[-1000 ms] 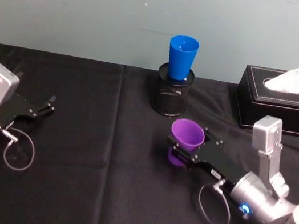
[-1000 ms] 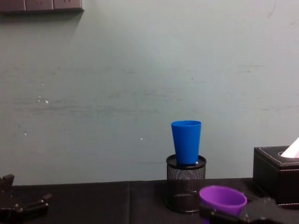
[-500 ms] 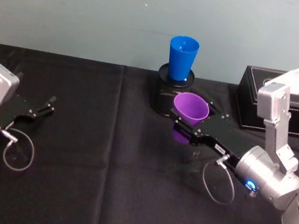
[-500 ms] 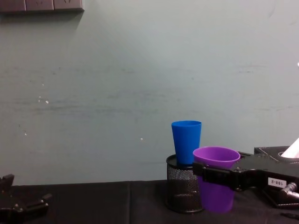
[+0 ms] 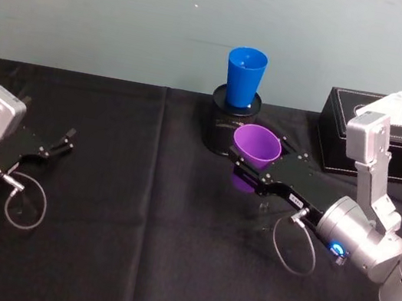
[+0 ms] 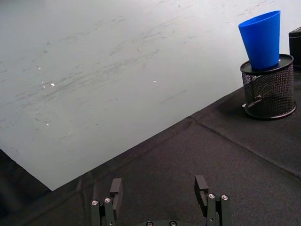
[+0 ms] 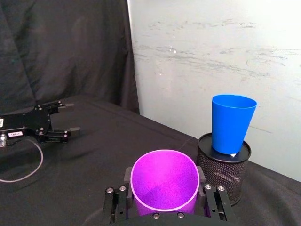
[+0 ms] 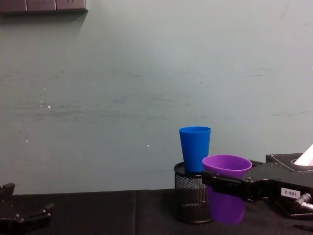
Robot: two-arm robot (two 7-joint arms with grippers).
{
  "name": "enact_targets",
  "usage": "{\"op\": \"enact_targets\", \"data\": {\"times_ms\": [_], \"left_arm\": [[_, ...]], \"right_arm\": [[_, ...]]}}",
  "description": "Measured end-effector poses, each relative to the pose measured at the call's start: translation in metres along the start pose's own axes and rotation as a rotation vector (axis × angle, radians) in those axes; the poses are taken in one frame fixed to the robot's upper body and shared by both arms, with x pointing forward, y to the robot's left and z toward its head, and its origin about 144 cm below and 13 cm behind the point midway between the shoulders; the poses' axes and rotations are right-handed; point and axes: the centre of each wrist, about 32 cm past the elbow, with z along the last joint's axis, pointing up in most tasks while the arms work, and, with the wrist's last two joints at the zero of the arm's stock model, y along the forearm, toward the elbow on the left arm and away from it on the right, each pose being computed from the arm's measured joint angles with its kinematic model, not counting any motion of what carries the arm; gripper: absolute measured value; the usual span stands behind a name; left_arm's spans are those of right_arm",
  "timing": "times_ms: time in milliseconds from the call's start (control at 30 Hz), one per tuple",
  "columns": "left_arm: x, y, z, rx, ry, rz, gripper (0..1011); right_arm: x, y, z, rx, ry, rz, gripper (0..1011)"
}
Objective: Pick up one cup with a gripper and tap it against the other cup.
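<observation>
My right gripper [image 5: 261, 161] is closed on the purple cup [image 5: 256, 145], one finger on each side of its wall below the rim, mouth up. I judge the cup to be off the cloth [image 5: 129, 247], going by the shadow under it. It hangs just in front of the holder [image 8: 188, 198], the mesh pot that the blue cup [image 5: 244, 76] stands on. From the chest view I cannot tell whether purple is touching the mesh or just short of it. My left gripper [image 6: 157, 186] sits parked well off to the left, fingers spread, holding nothing.

What worries me is height. The purple rim sits level with the blue cup's lower part, so if I push straight ahead I may hit the holder instead of the cup. The blue cup is only perched up there and looks light. A firm knock could tip it off, or shove the holder back. The purple wall is tapered and smooth, so a jolt might let it slide in the fingers. The tissue box [image 5: 389, 141] is near my right arm, so a wide swing could clip it.
</observation>
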Motion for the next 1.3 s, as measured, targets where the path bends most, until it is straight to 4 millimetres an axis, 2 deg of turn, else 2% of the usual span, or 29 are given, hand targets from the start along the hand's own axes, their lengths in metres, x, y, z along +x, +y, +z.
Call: {"op": "enact_targets", "data": {"times_ms": [1300], "left_arm": [[0.0000,0.0000,0.0000,0.000,0.000,0.000,1000]], "right_arm": [[-0.0001,-0.0005,-0.0012,0.002,0.000,0.004,739]]}}
